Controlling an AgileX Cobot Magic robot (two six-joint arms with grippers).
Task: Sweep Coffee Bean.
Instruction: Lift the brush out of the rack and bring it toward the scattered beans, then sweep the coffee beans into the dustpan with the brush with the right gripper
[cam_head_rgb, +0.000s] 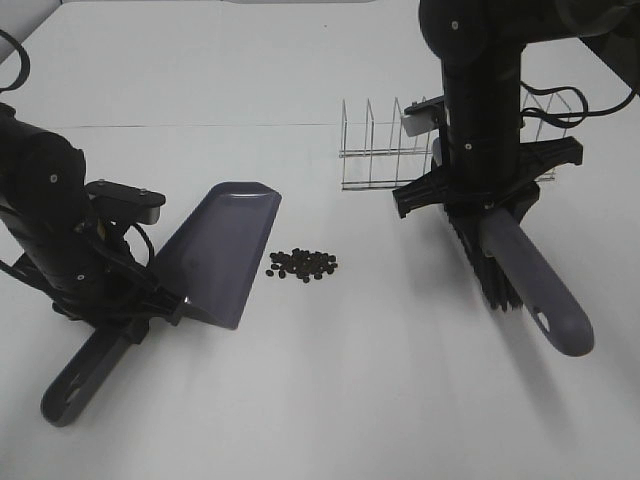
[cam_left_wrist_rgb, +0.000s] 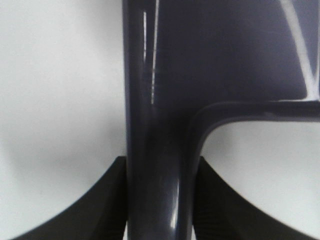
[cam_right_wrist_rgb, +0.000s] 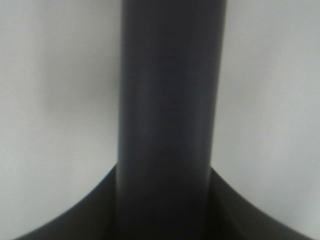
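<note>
A small heap of dark coffee beans (cam_head_rgb: 303, 264) lies on the white table (cam_head_rgb: 330, 400) near the middle. My left gripper (cam_head_rgb: 135, 315) is shut on the handle of the grey-purple dustpan (cam_head_rgb: 220, 250), whose mouth faces the beans a short way to their left. The handle fills the left wrist view (cam_left_wrist_rgb: 160, 150) between both fingers. My right gripper (cam_head_rgb: 480, 205) is shut on the grey brush (cam_head_rgb: 530, 285), which hangs to the right of the beans with black bristles (cam_head_rgb: 478, 255) toward them. Its handle fills the right wrist view (cam_right_wrist_rgb: 167, 125).
A wire rack (cam_head_rgb: 400, 145) stands at the back, just behind my right arm. The dustpan's handle end (cam_head_rgb: 70, 390) points toward the front left.
</note>
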